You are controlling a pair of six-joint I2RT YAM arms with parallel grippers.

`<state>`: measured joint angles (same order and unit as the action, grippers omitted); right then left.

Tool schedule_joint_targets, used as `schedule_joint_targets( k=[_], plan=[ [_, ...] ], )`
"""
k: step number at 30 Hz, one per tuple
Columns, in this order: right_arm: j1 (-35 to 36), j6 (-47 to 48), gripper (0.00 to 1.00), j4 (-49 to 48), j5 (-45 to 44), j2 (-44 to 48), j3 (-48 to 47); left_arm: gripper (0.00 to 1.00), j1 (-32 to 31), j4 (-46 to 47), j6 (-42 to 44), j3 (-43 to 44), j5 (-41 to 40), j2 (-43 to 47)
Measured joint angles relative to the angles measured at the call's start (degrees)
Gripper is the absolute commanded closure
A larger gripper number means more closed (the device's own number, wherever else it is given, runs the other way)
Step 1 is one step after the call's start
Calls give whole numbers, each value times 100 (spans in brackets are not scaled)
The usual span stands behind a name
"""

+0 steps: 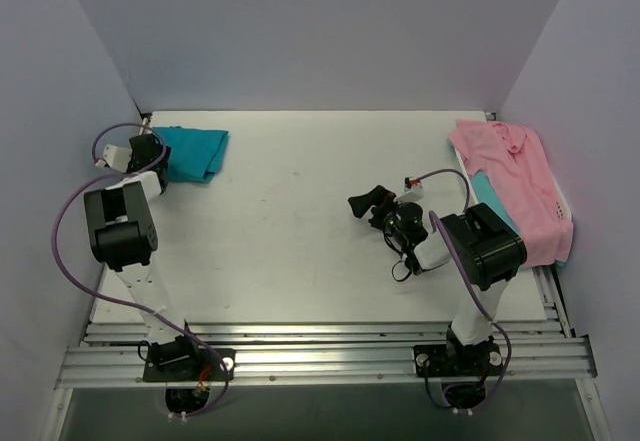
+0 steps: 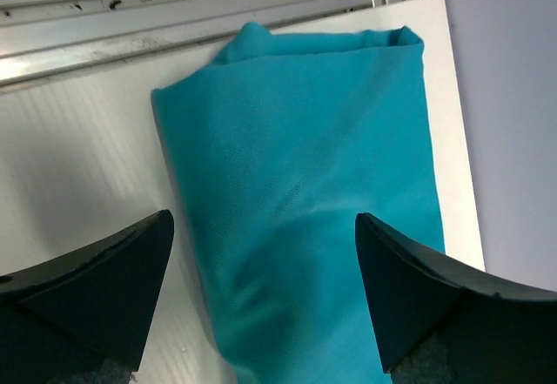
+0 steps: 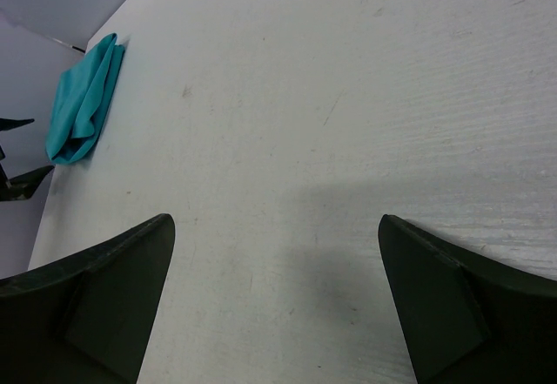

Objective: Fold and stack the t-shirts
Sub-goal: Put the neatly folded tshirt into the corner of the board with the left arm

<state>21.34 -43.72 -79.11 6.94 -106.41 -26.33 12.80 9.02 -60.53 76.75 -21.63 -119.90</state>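
Two piles on the worktop (image 1: 300, 231): pink t-shirt (image 1: 515, 186) draped over a teal one (image 1: 487, 196) at the right edge, unfolded, waiting I judge; folded teal t-shirt (image 1: 195, 151) parked far-left to start the stack. Left gripper (image 2: 261, 227) hangs wide open over it, holding nothing; its wrist view tells me. Right gripper (image 3: 274, 227) open above the worktop's middle.

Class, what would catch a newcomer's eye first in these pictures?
The folded teal t-shirt in the far-left corner of the table, with the left gripper open above it. Then the pink collared shirt spread along the right edge over a second teal shirt.
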Motion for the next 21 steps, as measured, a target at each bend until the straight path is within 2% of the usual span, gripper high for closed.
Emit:
schedule_joint_targets(
  k=[5,12,16,19,21],
  plan=[
    [0,-2,0,-7,2,2,9,6,24,-297,251,-278,-216,944],
    [55,-107,0,-15,15,177,221,6,-190,-568,925,-1209,-361,3742],
    [365,-122,0,225,-70,514,345,6,-1014,-953,1484,-1731,-560,5027],
    [868,-9,0,533,-374,1019,350,6,-1735,-1320,1880,-2350,-599,5812],
    [1285,140,0,977,-741,1519,297,6,-1906,-1585,2090,-2761,-542,6282]
  ],
)
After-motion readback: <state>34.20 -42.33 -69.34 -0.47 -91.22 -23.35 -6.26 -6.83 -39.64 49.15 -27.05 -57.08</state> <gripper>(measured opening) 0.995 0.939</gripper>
